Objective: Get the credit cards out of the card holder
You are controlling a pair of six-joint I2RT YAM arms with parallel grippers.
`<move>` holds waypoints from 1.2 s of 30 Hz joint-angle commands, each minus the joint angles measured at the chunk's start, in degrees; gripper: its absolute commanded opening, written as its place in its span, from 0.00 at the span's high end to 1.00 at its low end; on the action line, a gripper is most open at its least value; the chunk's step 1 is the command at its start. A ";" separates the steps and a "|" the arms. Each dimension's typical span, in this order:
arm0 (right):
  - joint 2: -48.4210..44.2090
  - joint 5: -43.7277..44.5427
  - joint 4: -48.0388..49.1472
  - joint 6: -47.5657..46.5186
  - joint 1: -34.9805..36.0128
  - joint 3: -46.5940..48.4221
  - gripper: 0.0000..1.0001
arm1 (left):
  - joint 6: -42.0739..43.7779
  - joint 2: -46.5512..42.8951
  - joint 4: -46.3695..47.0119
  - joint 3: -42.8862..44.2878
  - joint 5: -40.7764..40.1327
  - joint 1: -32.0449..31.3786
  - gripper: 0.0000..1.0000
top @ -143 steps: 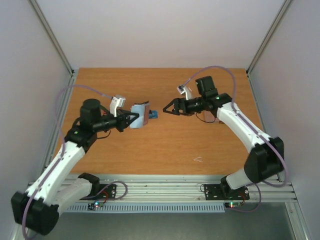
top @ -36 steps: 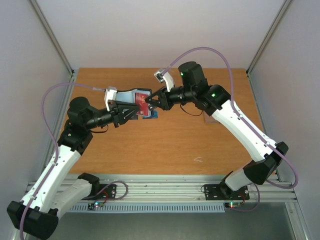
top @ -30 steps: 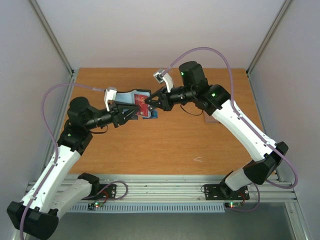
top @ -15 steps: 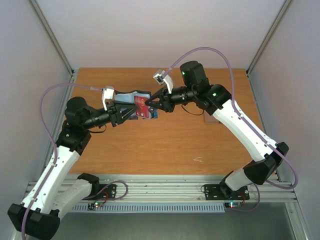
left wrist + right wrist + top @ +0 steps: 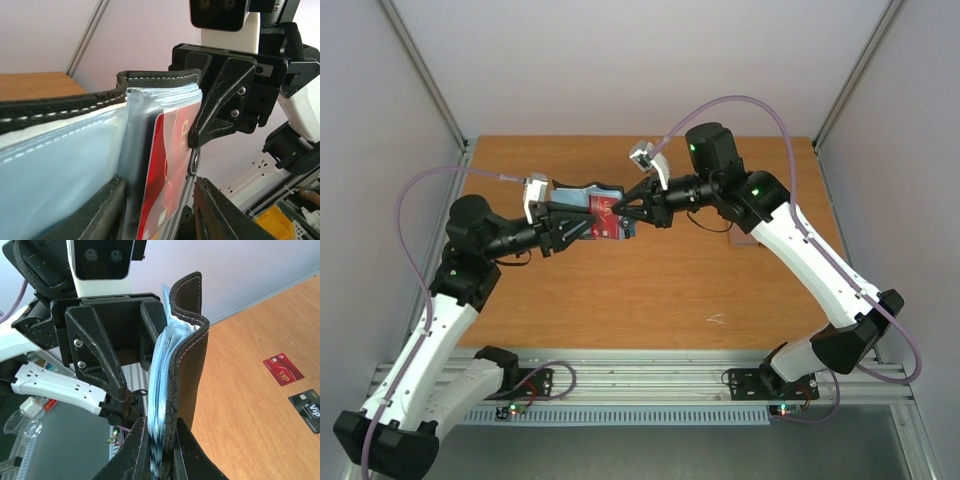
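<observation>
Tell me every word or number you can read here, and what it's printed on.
"VIP": on the black card lying on the table.
"VIP", most likely, in gold letters: on the loose red card beside it.
On the pocketed red card in the card holder: gold and white print, too blurred to read.
Nothing else is legible in any view.

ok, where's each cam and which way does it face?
Top external: above and behind the bases, looking down at the table; both arms, left tool, right tool.
Left wrist: looks along its own fingers at the card holder, red card.
Right wrist: looks along its own fingers, card holder edge-on.
Shared: every view has the card holder; each wrist view shows the other tool.
</observation>
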 commanded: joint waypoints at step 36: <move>0.79 -10.47 7.65 1.90 -1.74 -0.22 0.97 | -7.42 -0.58 16.33 -1.41 3.21 -1.68 1.00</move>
